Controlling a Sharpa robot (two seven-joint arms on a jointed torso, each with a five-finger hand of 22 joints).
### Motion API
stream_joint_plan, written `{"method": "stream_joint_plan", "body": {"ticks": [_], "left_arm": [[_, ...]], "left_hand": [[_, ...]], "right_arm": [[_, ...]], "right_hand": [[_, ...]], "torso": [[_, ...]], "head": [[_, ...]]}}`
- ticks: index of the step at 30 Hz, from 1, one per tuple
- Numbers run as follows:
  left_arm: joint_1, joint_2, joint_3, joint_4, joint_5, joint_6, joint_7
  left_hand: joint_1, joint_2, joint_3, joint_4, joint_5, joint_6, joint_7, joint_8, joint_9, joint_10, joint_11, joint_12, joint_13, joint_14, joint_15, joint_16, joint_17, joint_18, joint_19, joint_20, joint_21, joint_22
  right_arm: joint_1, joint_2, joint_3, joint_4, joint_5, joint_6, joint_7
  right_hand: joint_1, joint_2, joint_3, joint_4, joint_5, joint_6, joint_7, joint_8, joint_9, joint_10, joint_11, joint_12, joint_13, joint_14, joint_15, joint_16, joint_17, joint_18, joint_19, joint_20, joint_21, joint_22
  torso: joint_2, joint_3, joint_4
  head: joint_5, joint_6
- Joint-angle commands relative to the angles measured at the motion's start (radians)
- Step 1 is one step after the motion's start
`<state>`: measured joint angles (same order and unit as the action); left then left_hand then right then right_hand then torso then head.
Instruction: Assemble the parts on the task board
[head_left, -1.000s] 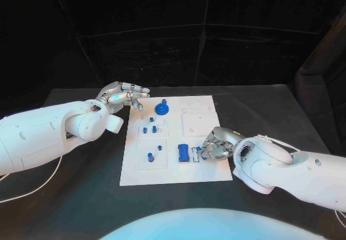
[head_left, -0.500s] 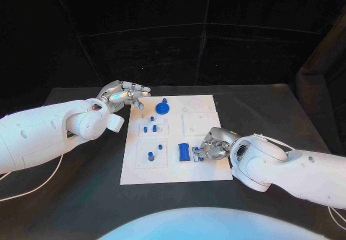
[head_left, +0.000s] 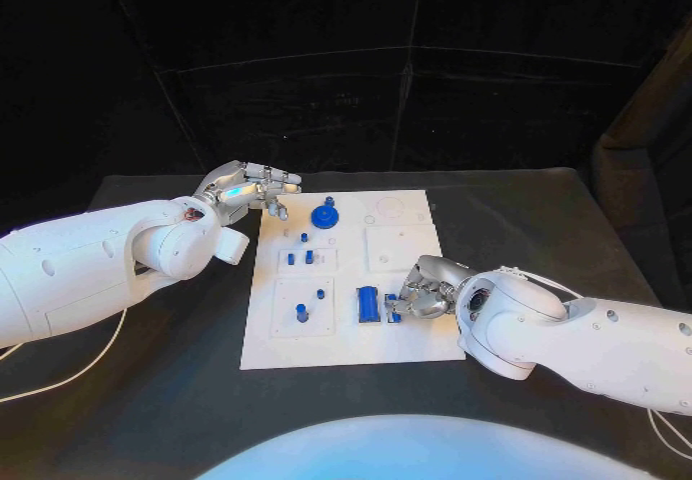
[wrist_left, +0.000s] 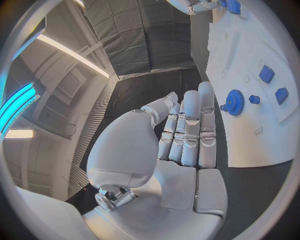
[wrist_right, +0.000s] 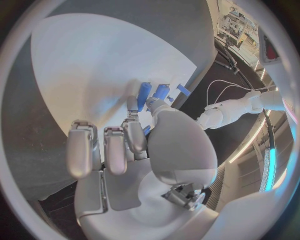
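The task board (head_left: 353, 275) lies mid-table. The right hand (head_left: 423, 288) sits at its near right part, fingers curled, pinching a small blue part (head_left: 392, 315) just beside the larger blue block (head_left: 366, 304). The left hand (head_left: 253, 188) hovers off the far left corner, fingers extended together, holding nothing, near the blue gear (head_left: 326, 214).

- Head view: camera high on the robot's head, looking down and forward at the task board (head_left: 346, 280); whole board in frame, both arms entering from the sides.
- Left wrist view: fisheye behind the left hand (wrist_left: 181, 145), close, looking past its fingers along the board's edge.
- Right wrist view: fisheye behind the right hand (wrist_right: 134, 145), very near the board surface.
- Shared: all three views show the board; both wrist views show the opposite arm beyond it.
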<state>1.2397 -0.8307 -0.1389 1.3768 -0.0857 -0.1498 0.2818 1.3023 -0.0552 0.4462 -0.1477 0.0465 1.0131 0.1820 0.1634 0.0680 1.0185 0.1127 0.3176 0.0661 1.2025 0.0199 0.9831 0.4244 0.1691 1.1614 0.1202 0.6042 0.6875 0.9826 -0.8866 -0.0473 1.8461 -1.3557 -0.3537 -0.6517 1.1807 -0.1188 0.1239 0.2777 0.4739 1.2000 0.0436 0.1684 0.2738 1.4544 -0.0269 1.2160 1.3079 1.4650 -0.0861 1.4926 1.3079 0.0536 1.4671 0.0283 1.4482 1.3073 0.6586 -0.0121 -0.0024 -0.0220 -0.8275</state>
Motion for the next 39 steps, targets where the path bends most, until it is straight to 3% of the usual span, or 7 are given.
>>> {"method": "stream_joint_plan", "body": {"ticks": [1,3,8,11,16,23,39], "left_arm": [[0.001,0.001,0.001,0.000,0.003,0.009,0.002],[0.001,0.001,0.001,0.000,0.003,0.010,0.002],[0.001,0.001,0.001,0.000,0.003,0.011,0.001],[0.001,0.001,0.001,0.000,0.003,0.011,0.001],[0.001,0.001,0.001,0.000,0.003,0.011,0.000],[0.001,0.001,0.001,-0.001,0.003,0.011,0.000],[0.001,0.003,0.001,-0.010,0.003,0.011,-0.002]], "left_hand": [[-0.005,0.005,-0.001,-0.003,0.005,0.002,0.001,0.005,0.000,-0.002,-0.001,0.003,-0.001,-0.007,0.002,-0.001,-0.001,0.014,-0.005,-0.001,-0.004,-0.001],[-0.005,0.005,-0.001,-0.003,0.005,0.002,0.001,0.005,0.000,-0.002,-0.001,0.003,-0.001,-0.007,0.002,-0.001,-0.001,0.014,-0.005,-0.001,-0.004,-0.001],[-0.005,0.005,-0.001,-0.003,0.005,0.002,0.001,0.005,0.000,-0.002,-0.001,0.003,-0.001,-0.007,0.002,-0.001,-0.001,0.014,-0.005,-0.001,-0.004,-0.001],[-0.005,0.005,-0.001,-0.003,0.005,0.002,0.001,0.005,0.000,-0.002,-0.001,0.003,-0.001,-0.007,0.002,-0.001,-0.001,0.014,-0.005,-0.001,-0.004,-0.001],[-0.005,0.005,-0.001,-0.003,0.005,0.002,0.001,0.005,0.000,-0.002,-0.001,0.003,-0.001,-0.007,0.002,-0.001,-0.001,0.014,-0.005,-0.001,-0.004,-0.001],[-0.005,0.005,-0.001,-0.003,0.005,0.002,0.001,0.005,0.000,-0.002,-0.001,0.003,-0.001,-0.007,0.002,-0.001,-0.001,0.014,-0.005,-0.001,-0.004,-0.001],[-0.005,0.005,-0.001,-0.003,0.005,0.002,0.001,0.005,0.000,-0.002,-0.001,0.003,-0.001,-0.007,0.002,-0.001,-0.001,0.014,-0.005,-0.001,-0.004,-0.001]], "right_arm": [[0.001,0.006,0.000,-0.001,-0.012,0.008,0.003],[0.001,0.008,0.000,-0.003,-0.015,0.005,0.004],[0.001,0.013,0.000,-0.007,-0.025,-0.011,0.006],[0.001,0.013,0.000,-0.008,-0.027,-0.018,0.007],[0.001,0.008,0.000,-0.004,-0.030,-0.023,0.012],[0.001,-0.021,0.000,0.016,-0.025,0.002,0.054],[0.001,-0.046,0.000,0.019,-0.011,0.080,0.067]], "right_hand": [[-0.023,0.002,-0.027,0.007,-0.034,0.001,0.007,0.001,0.005,0.004,0.001,-0.005,0.002,0.078,-0.004,0.002,0.128,-0.006,0.018,-0.008,0.002,0.031],[-0.031,0.006,-0.041,0.009,-0.061,-0.001,0.006,0.002,0.009,0.004,0.001,-0.007,0.002,0.078,-0.004,0.002,0.127,-0.006,0.018,-0.008,0.001,0.031],[-0.071,0.024,-0.114,0.011,-0.221,-0.009,0.005,0.005,0.028,0.002,0.000,-0.016,-0.002,0.077,-0.004,-0.003,0.122,-0.005,0.017,-0.008,-0.001,0.029],[-0.076,0.030,-0.136,0.011,-0.253,-0.012,0.005,0.006,0.034,0.001,0.001,-0.018,-0.002,0.077,-0.004,-0.004,0.120,-0.005,0.016,-0.008,-0.002,0.028],[-0.073,0.035,-0.149,0.010,-0.264,-0.014,0.005,0.006,0.038,0.001,0.001,-0.018,-0.001,0.077,-0.004,-0.005,0.120,-0.005,0.016,-0.008,-0.002,0.028],[0.024,0.032,-0.175,-0.034,-0.258,-0.024,0.008,0.008,0.054,0.000,0.003,-0.015,0.005,0.077,-0.003,-0.007,0.118,-0.004,0.014,-0.008,-0.005,0.026],[0.057,0.037,-0.197,-0.050,-0.274,-0.027,0.010,0.009,0.063,-0.001,0.004,-0.016,0.006,0.076,-0.001,-0.008,0.117,-0.004,0.014,-0.006,-0.005,0.026]], "torso": [[0.000,0.0000,-0.0008],[0.000,-0.0002,-0.0007],[0.000,-0.0003,-0.0014],[0.000,-0.0003,-0.0012],[0.000,0.0001,-0.0016],[-0.001,0.0004,-0.0028],[0.001,-0.0004,-0.0015]], "head": [[0.000,0.000],[0.000,0.000],[0.000,0.000],[0.000,0.000],[0.000,-0.001],[-0.001,-0.001],[-0.001,-0.001]]}}
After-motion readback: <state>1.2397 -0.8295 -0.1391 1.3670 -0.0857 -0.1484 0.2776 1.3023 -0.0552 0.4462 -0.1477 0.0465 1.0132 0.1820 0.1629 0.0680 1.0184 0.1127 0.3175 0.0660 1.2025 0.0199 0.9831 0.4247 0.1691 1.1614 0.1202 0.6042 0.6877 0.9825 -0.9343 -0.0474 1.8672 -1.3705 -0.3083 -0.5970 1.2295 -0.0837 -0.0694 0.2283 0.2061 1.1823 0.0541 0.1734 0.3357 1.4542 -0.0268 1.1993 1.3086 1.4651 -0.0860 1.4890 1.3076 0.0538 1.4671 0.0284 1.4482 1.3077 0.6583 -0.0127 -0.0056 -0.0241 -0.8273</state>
